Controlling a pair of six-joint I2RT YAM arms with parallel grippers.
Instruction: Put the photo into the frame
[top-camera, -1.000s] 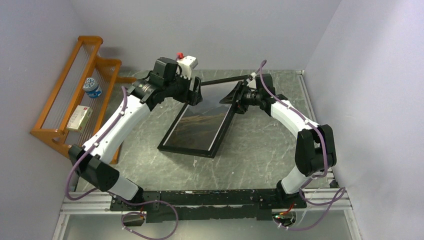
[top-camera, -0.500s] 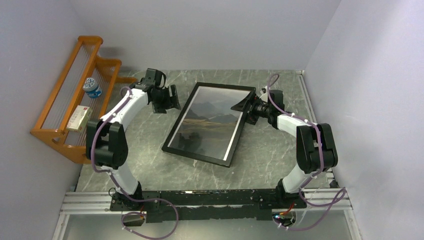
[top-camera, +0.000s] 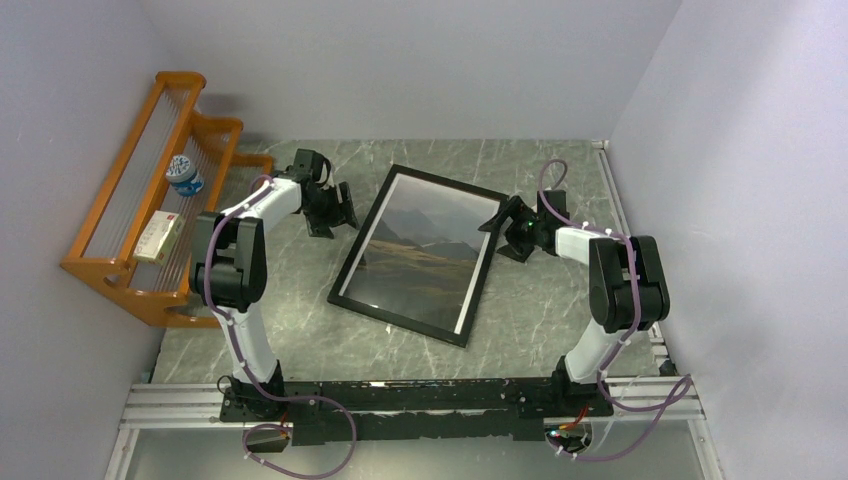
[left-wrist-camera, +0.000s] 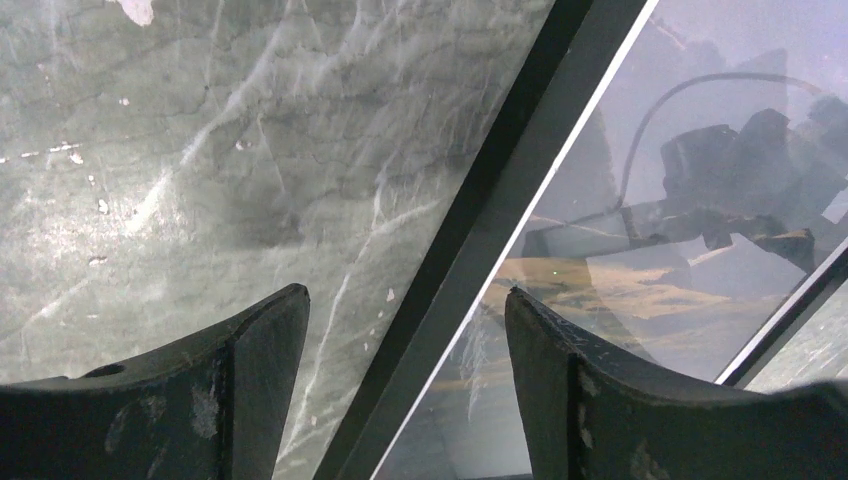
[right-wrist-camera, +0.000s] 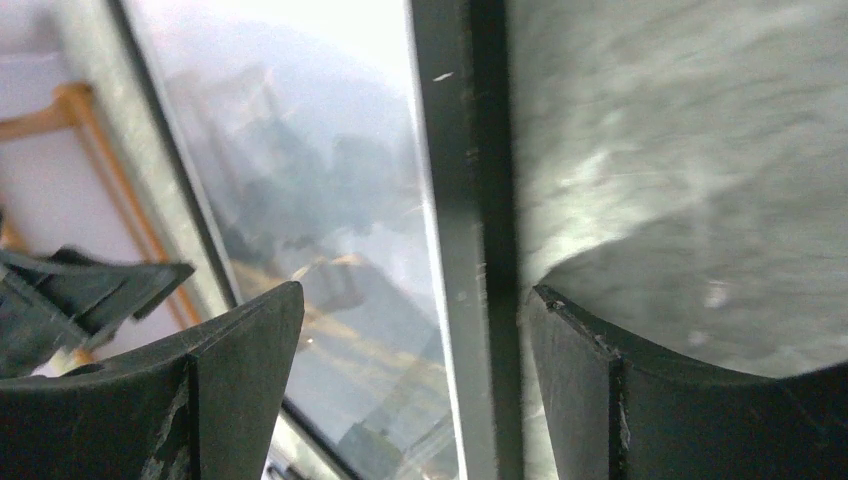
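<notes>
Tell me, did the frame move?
Yes. The frame came down flat onto the table, ending slightly farther right of the orange rack.

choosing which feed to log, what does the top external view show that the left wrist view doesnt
Only the top external view: the whole frame lying flat with the photo showing inside it, the orange rack, and the right hand open beside the frame's right rail. Only the left wrist view: an arm reflected in the picture's glossy face, and white specks on the table. Both: the left hand open and empty by the frame's left rail.
</notes>
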